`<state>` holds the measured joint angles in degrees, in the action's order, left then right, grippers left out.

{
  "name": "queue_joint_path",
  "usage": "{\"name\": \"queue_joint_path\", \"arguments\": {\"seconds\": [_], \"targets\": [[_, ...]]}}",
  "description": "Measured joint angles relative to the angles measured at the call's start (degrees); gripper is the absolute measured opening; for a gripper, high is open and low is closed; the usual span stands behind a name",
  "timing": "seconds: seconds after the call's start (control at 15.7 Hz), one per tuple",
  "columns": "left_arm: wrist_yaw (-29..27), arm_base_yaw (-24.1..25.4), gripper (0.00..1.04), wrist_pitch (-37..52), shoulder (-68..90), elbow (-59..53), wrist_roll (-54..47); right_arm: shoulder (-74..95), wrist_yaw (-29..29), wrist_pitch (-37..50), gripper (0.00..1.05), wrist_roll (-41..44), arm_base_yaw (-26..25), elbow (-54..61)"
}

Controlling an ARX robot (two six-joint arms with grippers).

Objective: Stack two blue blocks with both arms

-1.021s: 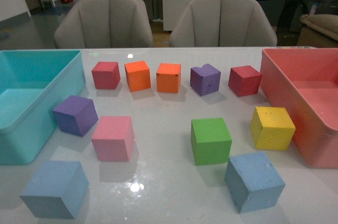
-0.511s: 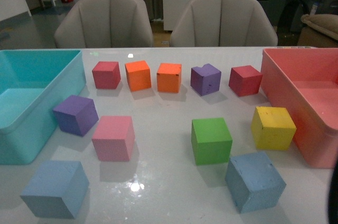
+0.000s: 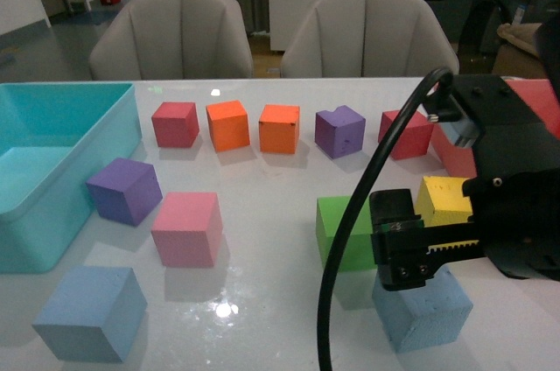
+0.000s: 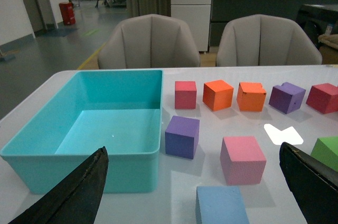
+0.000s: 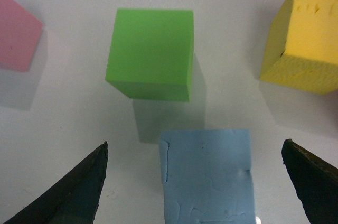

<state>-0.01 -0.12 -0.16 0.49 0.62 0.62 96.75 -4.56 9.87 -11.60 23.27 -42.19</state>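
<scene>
Left blue block (image 3: 90, 313) sits at the near left of the surface (image 3: 262, 213) in the front view, well apart from the right blue block (image 3: 422, 310), which lies under the right arm (image 3: 512, 205) beside a green cube (image 3: 341, 231). In the left wrist view, the left gripper (image 4: 193, 195) has its jaws spread wide and empty, the left blue block lying ahead between them. In the right wrist view, the right gripper (image 5: 195, 182) has its jaws wide apart and empty, one on either side of the right blue block, not touching it.
</scene>
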Motion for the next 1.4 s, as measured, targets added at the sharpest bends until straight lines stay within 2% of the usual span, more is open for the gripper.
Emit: {"name": "queue_joint_path", "arguments": {"seconds": [0.32,0.96,1.02,1.21,1.28,1.4], "targets": [[0.0,0.0,0.98,0.0,0.0,0.0,0.0,4.3,-0.4,-0.3,0.98,-2.4,0.6,-0.3],[0.0,0.0,0.98,0.0,0.0,0.0,0.0,14.7,0.5,5.8,0.98,-2.6,-0.8,-0.2],[0.0,0.0,0.98,0.0,0.0,0.0,0.0,14.8,0.5,6.4,0.95,-2.6,-0.8,0.1],[0.0,0.0,0.98,0.0,0.0,0.0,0.0,14.0,0.5,6.7,0.61,-2.6,-0.8,1.1],[0.0,0.0,0.98,0.0,0.0,0.0,0.0,12.6,0.5,6.2,0.54,-2.6,-0.8,1.8],[0.0,0.0,0.98,0.0,0.0,0.0,0.0,7.1,0.0,6.4,0.48,-2.5,-0.8,4.2]]}}
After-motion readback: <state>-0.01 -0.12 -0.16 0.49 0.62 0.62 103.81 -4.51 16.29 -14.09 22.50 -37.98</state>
